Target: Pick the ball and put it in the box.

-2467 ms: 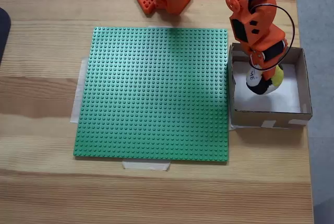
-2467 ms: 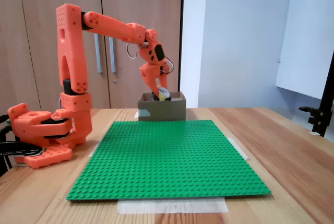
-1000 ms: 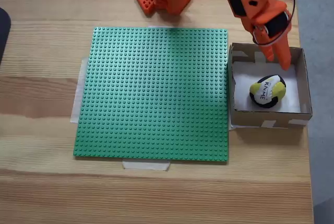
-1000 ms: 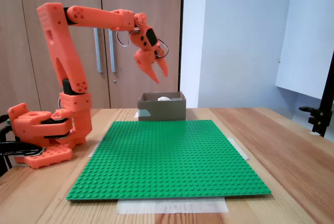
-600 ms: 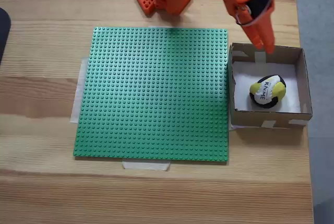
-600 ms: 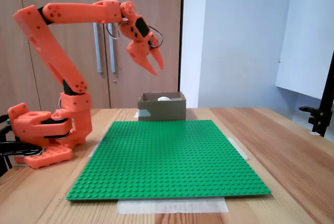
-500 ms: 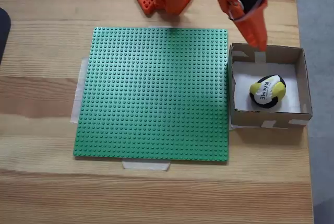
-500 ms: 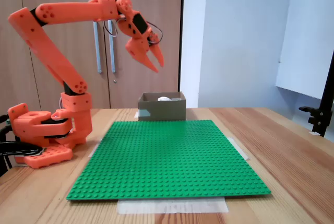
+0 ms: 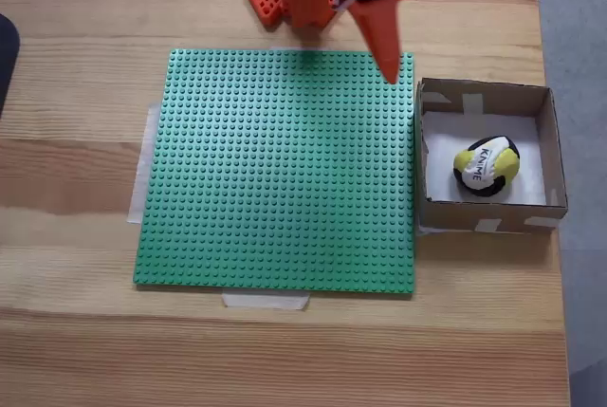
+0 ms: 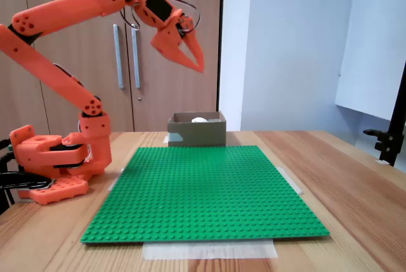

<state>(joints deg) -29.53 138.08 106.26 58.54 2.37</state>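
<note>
Above table, raised arm, fingers together

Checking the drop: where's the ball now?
In a fixed view from above, the ball lies inside the box, right of the green baseplate.

one ball, one box, one baseplate

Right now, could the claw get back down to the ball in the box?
Probably yes: the ball lies uncovered in the open-topped box, and the raised claw has nothing between them.
</note>
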